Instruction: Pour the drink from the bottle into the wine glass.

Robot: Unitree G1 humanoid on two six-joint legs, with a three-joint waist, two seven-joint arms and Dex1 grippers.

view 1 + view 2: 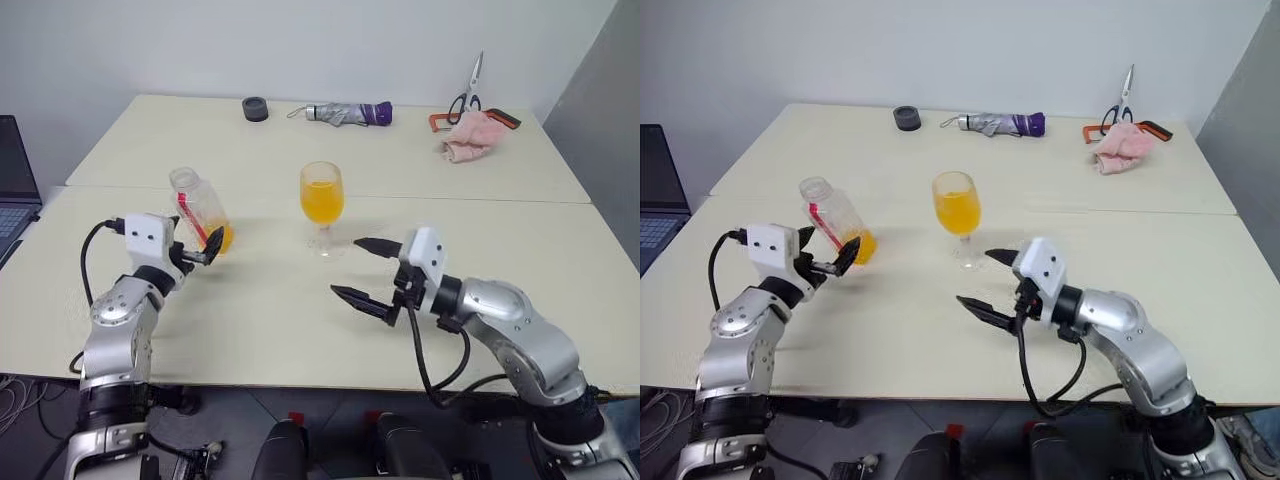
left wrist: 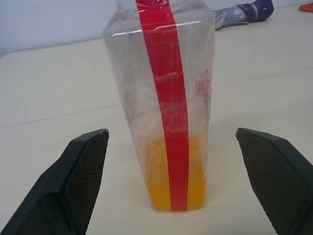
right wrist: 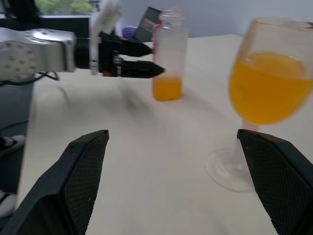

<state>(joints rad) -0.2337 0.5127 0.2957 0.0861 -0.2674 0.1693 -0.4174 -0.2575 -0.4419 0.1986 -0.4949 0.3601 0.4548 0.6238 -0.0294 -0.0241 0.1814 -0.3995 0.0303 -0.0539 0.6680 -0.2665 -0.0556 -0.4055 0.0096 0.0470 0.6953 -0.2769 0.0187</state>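
1. Nearest the camera, the right claw [image 1: 358, 268] hangs low over the near counter [image 1: 260, 340], its two black fingers spread wide, grasping nothing and touching nothing.
2. Left claw [image 1: 205, 247] is also released: in the left wrist view its fingers [image 2: 80, 171] stand apart on either side of the bottle [image 2: 168, 107], clear of its walls.
3. Both pale counters sit edge to edge; the far one carries a folded umbrella [image 1: 348, 112], a pink cloth [image 1: 470, 136], scissors [image 1: 467, 92] and a small dark round thing [image 1: 255, 108].
4. Uncapped and upright in the wrist views, the bottle stands on the near counter just beyond the left claw, a little drink [image 2: 154, 171] at its bottom.
5. Standing near the counter's middle, between the claws and just beyond the right one, the wine glass [image 1: 322, 205] holds orange drink well up its bowl.
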